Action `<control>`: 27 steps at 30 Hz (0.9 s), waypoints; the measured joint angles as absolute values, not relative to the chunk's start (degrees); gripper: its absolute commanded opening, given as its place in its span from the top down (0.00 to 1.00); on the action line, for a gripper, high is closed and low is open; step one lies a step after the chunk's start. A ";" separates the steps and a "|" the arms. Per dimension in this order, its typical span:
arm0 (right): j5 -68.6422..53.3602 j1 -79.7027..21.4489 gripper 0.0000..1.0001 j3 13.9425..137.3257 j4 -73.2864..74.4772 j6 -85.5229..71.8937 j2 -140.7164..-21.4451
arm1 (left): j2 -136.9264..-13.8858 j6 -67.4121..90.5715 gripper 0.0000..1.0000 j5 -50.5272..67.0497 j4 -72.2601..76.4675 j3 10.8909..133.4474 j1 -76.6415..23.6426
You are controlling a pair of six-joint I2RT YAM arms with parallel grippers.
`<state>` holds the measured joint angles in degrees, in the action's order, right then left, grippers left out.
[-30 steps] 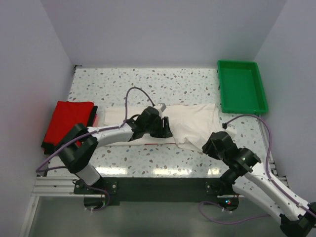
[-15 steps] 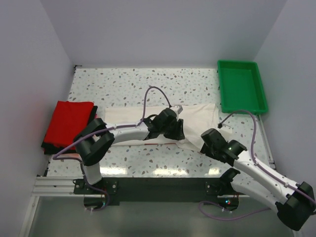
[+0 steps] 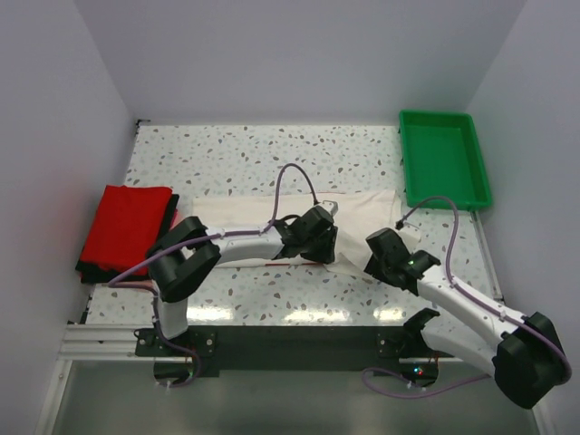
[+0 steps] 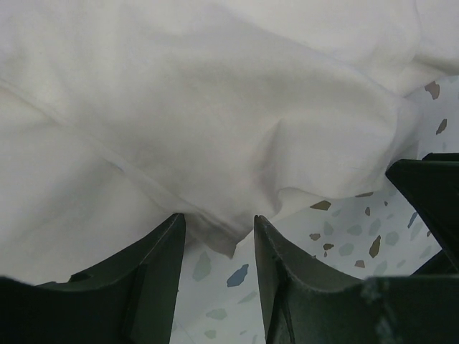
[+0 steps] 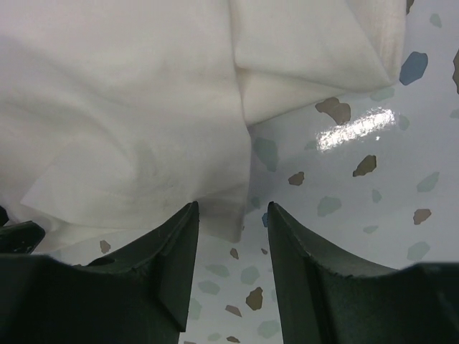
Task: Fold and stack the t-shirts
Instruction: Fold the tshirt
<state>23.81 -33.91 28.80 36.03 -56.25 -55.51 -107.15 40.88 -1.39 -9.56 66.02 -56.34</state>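
A cream-white t-shirt (image 3: 362, 210) lies folded in a long strip across the middle of the table. My left gripper (image 3: 328, 256) is at its near edge, open, the hem (image 4: 215, 236) just past the fingertips. My right gripper (image 3: 370, 260) is open at the shirt's near right corner (image 5: 222, 215), with cloth lying between the fingertips. Both sets of jaws stand apart with speckled table between them. A red t-shirt (image 3: 122, 222) lies folded on a darker one at the left edge.
A green plastic tray (image 3: 444, 159) stands at the back right corner. White walls enclose the speckled table (image 3: 245, 154) on three sides. The two grippers are close together near the table's middle front.
Both arms have moved at the white shirt's near edge: the left gripper to the right, the right gripper down. The shirt's right part lies about as wide as before.
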 measured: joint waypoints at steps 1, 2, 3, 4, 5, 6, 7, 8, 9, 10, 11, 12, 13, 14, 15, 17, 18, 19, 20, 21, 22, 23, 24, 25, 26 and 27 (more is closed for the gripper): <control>23.11 -33.47 0.57 28.34 35.09 -55.79 -55.77 | -107.35 40.88 0.53 -1.56 -9.74 66.32 -56.47; 22.76 -32.47 0.58 27.99 34.50 -55.53 -55.90 | -107.50 40.91 0.55 -1.76 -9.93 66.57 -56.60; 22.09 -31.51 0.59 27.57 33.71 -55.13 -56.05 | -107.61 40.91 0.55 -1.87 -10.02 66.72 -56.66; 21.37 -30.59 0.62 27.16 32.86 -54.65 -56.27 | -107.79 40.91 0.57 -2.04 -10.17 66.89 -56.77; 21.08 -30.02 0.63 26.85 32.25 -54.30 -56.42 | -107.90 40.91 0.59 -2.15 -10.35 67.02 -56.82; 20.60 -29.34 0.65 26.63 31.73 -54.06 -56.62 | -107.92 40.93 0.61 -2.26 -10.44 67.07 -56.84; 19.99 -28.80 0.67 26.44 31.18 -53.74 -56.75 | -107.92 40.97 0.63 -2.39 -10.61 67.07 -56.86; 19.73 -28.45 0.68 26.26 30.76 -53.45 -56.75 | -107.92 41.01 0.68 -2.50 -10.79 67.07 -56.88; 19.46 -28.27 0.70 26.20 30.39 -53.21 -56.75 | -107.92 41.12 0.70 -2.63 -10.94 67.07 -56.93; 19.16 -28.12 0.74 26.20 30.09 -52.97 -56.75 | -107.92 41.30 0.73 -2.76 -11.14 67.07 -56.95; 18.79 -28.05 0.76 26.20 29.80 -52.77 -56.75 | -107.92 41.39 0.78 -2.87 -11.27 67.07 -57.01; 18.46 -28.05 0.78 26.17 29.43 -52.71 -56.75 | -107.92 41.50 0.81 -2.96 -11.33 67.07 -57.04; 18.33 -28.05 0.83 26.17 29.12 -52.49 -56.75 | -107.92 41.54 0.87 -3.05 -11.44 67.07 -57.08; 18.22 -28.03 0.85 26.15 28.95 -52.31 -56.75 | -107.92 41.54 0.91 -3.16 -11.49 67.07 -57.08; 18.00 -27.99 0.87 26.13 28.75 -52.27 -56.73 | -107.92 41.65 0.94 -3.29 -11.51 67.07 -57.08; 17.50 -27.79 0.93 26.11 28.67 -52.01 -56.69 | -107.87 42.02 1.00 -3.44 -11.49 66.98 -57.08; 17.17 -27.73 0.97 26.11 28.71 -51.96 -56.55 | -107.77 42.26 1.00 -3.53 -11.44 66.83 -57.08; 16.95 -27.73 0.99 26.11 28.80 -51.79 -56.31 | -107.59 42.39 1.00 -3.73 -11.51 66.57 -57.08; 16.82 -27.70 1.00 26.11 28.93 -51.77 -56.03 | -107.33 42.46 1.00 -3.88 -11.51 66.24 -57.08; 16.69 -27.70 1.00 26.11 29.10 -51.77 -55.51 | -106.83 42.63 1.00 -4.12 -11.46 65.67 -57.08; 16.45 -27.70 1.00 26.09 29.34 -51.75 -54.87 | -106.08 42.85 1.00 -4.40 -11.53 65.01 -57.08; 16.14 -27.70 1.00 26.06 29.69 -51.75 -54.04 | -105.27 42.96 1.00 -4.67 -11.64 64.38 -57.08; 15.62 -27.68 1.00 26.06 30.11 -51.77 -53.08 | -104.33 43.13 1.00 -4.89 -11.64 63.77 -57.08; 15.33 -27.68 1.00 26.06 30.55 -51.77 -52.21 | -103.63 43.44 1.00 -4.97 -11.66 63.35 -57.08; 15.05 -27.70 1.00 26.06 31.31 -51.77 -51.00 | -102.76 43.79 1.00 -5.04 -11.55 62.78 -57.08; 14.74 -27.68 1.00 26.06 32.21 -51.77 -49.76 | -101.75 44.03 1.00 -5.17 -11.55 62.17 -57.08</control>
<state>14.74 -27.68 26.06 32.21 -51.77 -49.76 -101.75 44.03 -5.17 -11.55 62.17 -57.08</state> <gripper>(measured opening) 0.011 0.022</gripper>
